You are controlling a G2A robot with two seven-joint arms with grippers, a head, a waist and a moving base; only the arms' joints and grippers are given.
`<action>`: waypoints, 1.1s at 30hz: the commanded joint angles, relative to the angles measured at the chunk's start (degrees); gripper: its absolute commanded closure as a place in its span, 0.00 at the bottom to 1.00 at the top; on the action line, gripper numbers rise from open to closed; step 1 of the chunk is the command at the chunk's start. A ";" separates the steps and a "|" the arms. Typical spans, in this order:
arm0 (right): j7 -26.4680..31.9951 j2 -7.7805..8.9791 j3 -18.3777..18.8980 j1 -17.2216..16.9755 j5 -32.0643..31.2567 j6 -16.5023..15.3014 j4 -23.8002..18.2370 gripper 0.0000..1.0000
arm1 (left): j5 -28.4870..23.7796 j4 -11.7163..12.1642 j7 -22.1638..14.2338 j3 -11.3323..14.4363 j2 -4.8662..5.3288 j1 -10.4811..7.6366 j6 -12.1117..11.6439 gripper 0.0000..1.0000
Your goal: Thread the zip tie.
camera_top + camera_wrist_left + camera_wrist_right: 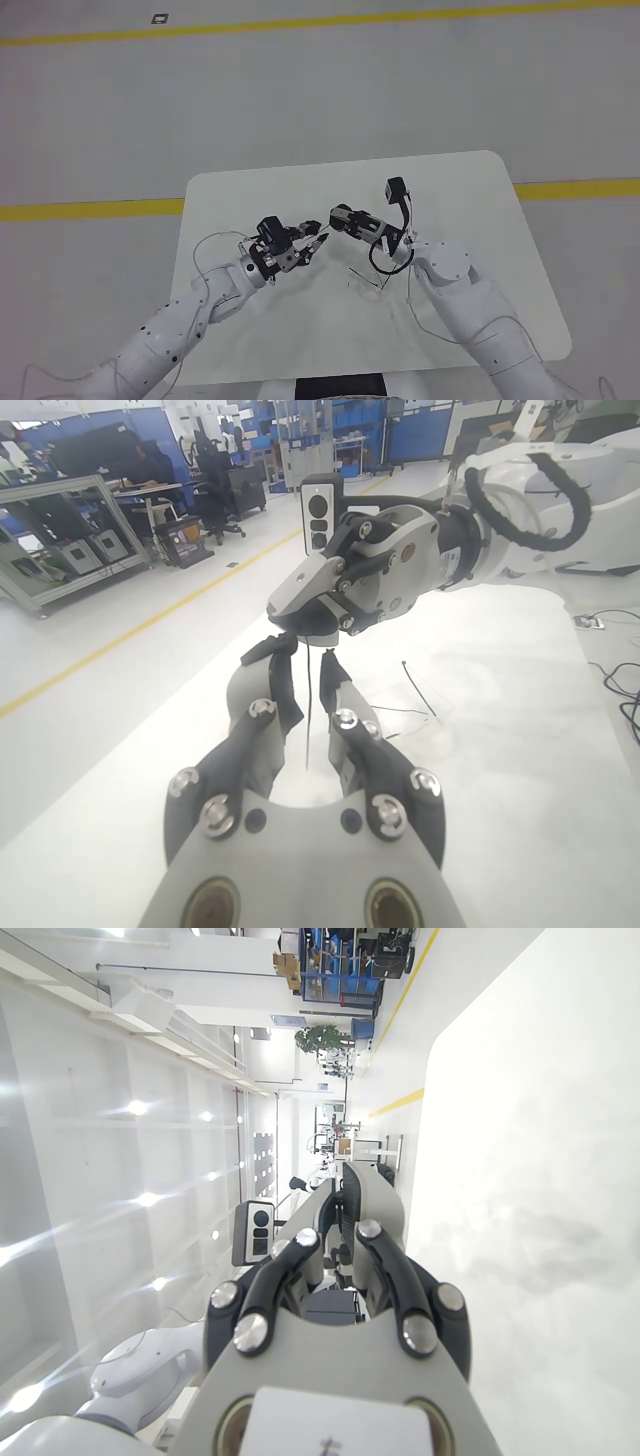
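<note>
Right gripper [300, 631]: tips pressed together, clamped on one end of a thin black zip tie [307, 705]. Raised above the tabletop [480, 190], a little left of its middle, nearer the far edge than the near edge. Zip tie sticking out roughly level from that pinch toward the left gripper's palm, other end loose and ungripped.

Left gripper [304, 656]: spread apart, one finger on each side of the zip tie, neither finger clearly touching it. Tips just beside the right gripper's tips, the two tools pointing at each other, nearly nose to nose.

Left arm extended from the near left corner, right arm from the near edge toward the right side. Black sleeved cable [522, 539] looped beside the right wrist.

Loose zip ties [365, 281]: a few thin black strands lying flat on the tabletop, near the grippers, on the side toward the near edge and the right arm, some crossing one another; exact number hard to tell.

Beyond the far edge, pale floor with yellow lines [90, 209].
</note>
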 commanded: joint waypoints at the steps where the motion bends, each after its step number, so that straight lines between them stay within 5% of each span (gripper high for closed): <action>1: -0.13 0.03 -0.04 -0.02 0.00 0.02 0.02 1.00 | 0.19 0.01 0.08 -0.11 -0.08 0.10 0.02 0.77; 27: -0.19 0.19 -1.63 0.30 0.48 -0.26 0.05 1.00 | 1.26 0.13 0.87 -1.38 -1.15 0.87 0.15 0.86; 33: -0.27 0.25 -1.71 0.37 0.59 -0.37 0.14 1.00 | 1.12 0.21 0.51 -1.71 -1.36 1.04 -0.02 1.00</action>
